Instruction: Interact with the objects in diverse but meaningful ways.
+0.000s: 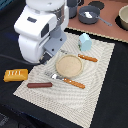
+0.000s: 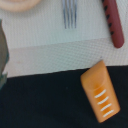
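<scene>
One arm: gripper hidden under the wrist housing in the exterior view; fingers out of the wrist view, state cannot tell.
Bread loaf [image 1: 15, 75] [image 2: 101, 91]: off the placemat [image 1: 97, 75], beside its edge, nearest the arm.
Sausage [image 1: 39, 85] [image 2: 114, 22]: on the placemat's near corner.
Loaf's long axis: slightly diagonal to the mat edge.

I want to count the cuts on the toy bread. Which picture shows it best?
The wrist view: the bread loaf is big there, with its pale score marks clear, lying on the black surface. The exterior view shows the whole loaf but small and blurry, beside the placemat.
</scene>
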### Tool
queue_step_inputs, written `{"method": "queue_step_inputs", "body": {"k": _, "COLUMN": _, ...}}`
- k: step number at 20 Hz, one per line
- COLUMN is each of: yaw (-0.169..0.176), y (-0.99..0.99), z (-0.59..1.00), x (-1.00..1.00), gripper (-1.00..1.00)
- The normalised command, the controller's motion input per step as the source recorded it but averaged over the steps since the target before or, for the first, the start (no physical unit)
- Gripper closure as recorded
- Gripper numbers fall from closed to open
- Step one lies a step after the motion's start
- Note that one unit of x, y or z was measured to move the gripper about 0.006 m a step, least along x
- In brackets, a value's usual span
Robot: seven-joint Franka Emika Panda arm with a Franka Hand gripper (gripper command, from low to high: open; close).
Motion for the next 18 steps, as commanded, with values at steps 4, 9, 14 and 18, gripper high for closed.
{"method": "queue_step_inputs", "body": {"k": 4, "yaw": 0.137, "y": -0.58, "z": -0.22, "x": 0.01, "gripper": -1.0}}
{"method": "queue_step_inputs", "body": {"k": 9, "yaw": 0.123, "y": -0.39, "z": -0.39, "x": 0.0, "gripper": -1.0}}
{"method": "queue_step_inputs", "body": {"k": 14, "yaw": 0.098, "y": -0.33, "z": -0.41, "x": 0.0, "gripper": -1.0}}
{"method": "queue_step_inputs", "body": {"k": 18, "yaw": 0.061, "y": -0.24, "z": -0.29, "x": 0.11, "gripper": -1.0}}
